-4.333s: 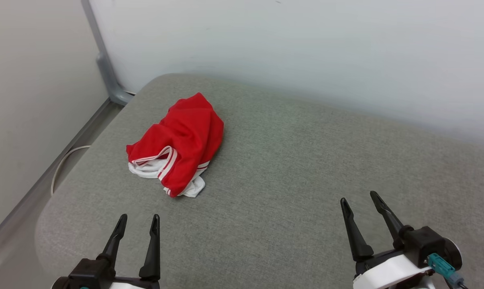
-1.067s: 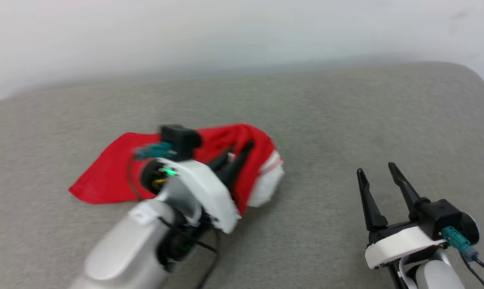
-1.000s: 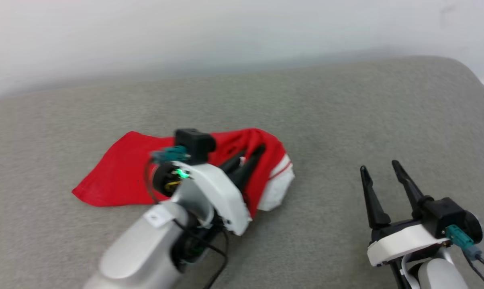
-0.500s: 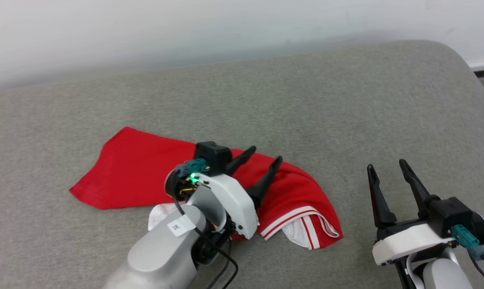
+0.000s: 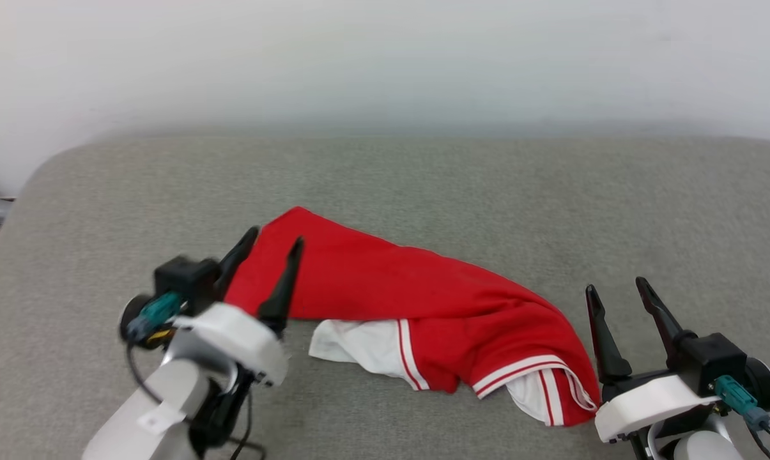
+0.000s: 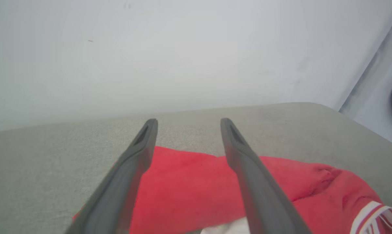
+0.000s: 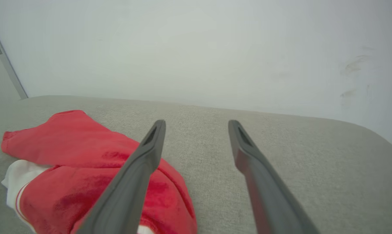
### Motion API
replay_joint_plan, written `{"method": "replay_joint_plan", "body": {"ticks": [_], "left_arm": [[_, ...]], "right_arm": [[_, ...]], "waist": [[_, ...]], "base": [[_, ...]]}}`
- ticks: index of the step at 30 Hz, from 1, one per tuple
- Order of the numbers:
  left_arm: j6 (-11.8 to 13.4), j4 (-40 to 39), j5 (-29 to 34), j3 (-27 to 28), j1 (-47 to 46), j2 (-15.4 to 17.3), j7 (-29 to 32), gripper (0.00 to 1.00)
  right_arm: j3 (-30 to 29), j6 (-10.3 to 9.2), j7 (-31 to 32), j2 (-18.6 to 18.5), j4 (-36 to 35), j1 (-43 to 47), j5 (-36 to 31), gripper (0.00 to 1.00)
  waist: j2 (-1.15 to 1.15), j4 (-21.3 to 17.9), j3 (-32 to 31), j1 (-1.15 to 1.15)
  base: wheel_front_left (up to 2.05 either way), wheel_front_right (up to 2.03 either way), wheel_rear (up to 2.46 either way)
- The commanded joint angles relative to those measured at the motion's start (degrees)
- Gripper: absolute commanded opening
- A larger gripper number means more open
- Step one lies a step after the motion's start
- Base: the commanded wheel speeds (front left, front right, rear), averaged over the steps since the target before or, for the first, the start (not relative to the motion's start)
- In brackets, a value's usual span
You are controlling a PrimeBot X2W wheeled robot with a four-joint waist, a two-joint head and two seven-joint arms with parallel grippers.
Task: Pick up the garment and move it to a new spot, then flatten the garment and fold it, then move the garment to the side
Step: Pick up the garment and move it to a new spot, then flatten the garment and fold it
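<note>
The garment (image 5: pixel 416 297) is a red shirt with white, red-striped sleeves, lying crumpled and stretched out across the middle of the grey cushioned surface (image 5: pixel 423 185). No print shows on it. My left gripper (image 5: pixel 274 239) is open at the garment's left end, its fingers over the red cloth with nothing held. In the left wrist view the garment (image 6: pixel 189 191) lies below the open left gripper (image 6: pixel 188 122). My right gripper (image 5: pixel 616 286) stands open just right of the garment's right end. From the right wrist the garment (image 7: pixel 69 146) lies left of the open right gripper (image 7: pixel 197 123).
A pale wall (image 5: pixel 385 57) runs along the far edge of the grey surface. The surface's rounded left corner (image 5: pixel 46 169) lies close to my left arm. Bare cushion stretches behind the garment and to the far right (image 5: pixel 678 211).
My left gripper has opened and let go of the garment, which has dropped flat and long on the cushion. The left arm drew back to its left end. The head camera turned.
</note>
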Motion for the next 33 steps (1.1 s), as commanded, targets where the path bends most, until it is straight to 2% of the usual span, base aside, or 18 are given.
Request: {"method": "replay_joint_plan", "body": {"ticks": [1, 4, 6, 10, 14, 20, 26, 30, 33], "left_arm": [[0.3, -0.6, 0.3, 0.4, 1.3, 0.1, -0.3, 1.0], [1.7, -6.1, 2.6, 4.7, 6.7, 1.0, -0.3, 1.0], [2.3, -9.8, 4.6, 7.9, 10.9, 0.5, -0.3, 1.0], [1.6, -15.3, 8.9, 12.7, 18.4, -1.9, -0.3, 1.0], [0.2, -17.1, 12.1, 16.3, 24.4, -5.6, -0.3, 1.0], [-2.6, -16.5, 16.4, 19.8, 27.8, -10.1, -0.3, 1.0], [-5.5, -14.2, 18.9, 22.1, 27.9, -12.8, -0.3, 1.0], [-6.4, -10.7, 18.9, 20.7, 26.2, -13.8, 0.3, 1.0], [-6.6, -8.3, 18.6, 19.4, 24.0, -14.2, 4.5, 1.0]], "right_arm": [[0.0, -0.06, -0.1, 0.1, 0.0, 0.9, 0.0, 1.0], [0.6, -0.05, -0.1, 0.1, -1.1, 1.0, 0.8, 1.0], [1.3, -0.06, -0.1, 0.1, -2.1, 1.5, 1.7, 1.0], [2.1, -0.06, -0.1, 0.0, -3.3, 2.3, 2.2, 1.0], [2.7, -0.06, -0.1, 0.0, -3.4, 2.9, 2.2, 1.0], [3.1, -0.06, -0.1, 0.0, -3.4, 3.0, 2.4, 1.0], [3.3, -0.06, -0.1, 0.0, -3.6, 2.6, 2.2, 1.0], [3.5, -0.06, -0.1, 0.1, -3.7, 2.0, 2.1, 1.0], [3.7, -0.06, -0.1, 0.1, -3.8, 1.8, 1.8, 1.0]], "waist": [[0.0, 1.3, -1.1, 0.0], [0.0, 2.2, -1.4, 0.0], [0.0, 2.6, -1.7, 0.0], [0.0, 2.9, -2.2, 0.0], [0.0, 2.7, -2.5, 0.0], [0.0, 2.2, -2.3, 0.0], [0.0, 1.5, -1.8, 0.0], [0.0, 0.7, -1.0, 0.0], [0.0, 0.1, 0.0, 0.0]], "base": [[0.0, 0.0, 0.0], [0.0, 0.0, 0.0], [0.0, 0.0, 0.0], [0.0, 0.0, 0.0], [0.0, 0.0, 0.0], [0.0, 0.0, 0.0], [0.0, 0.0, 0.0], [0.0, 0.0, 0.0], [0.0, 0.0, 0.0]]}}
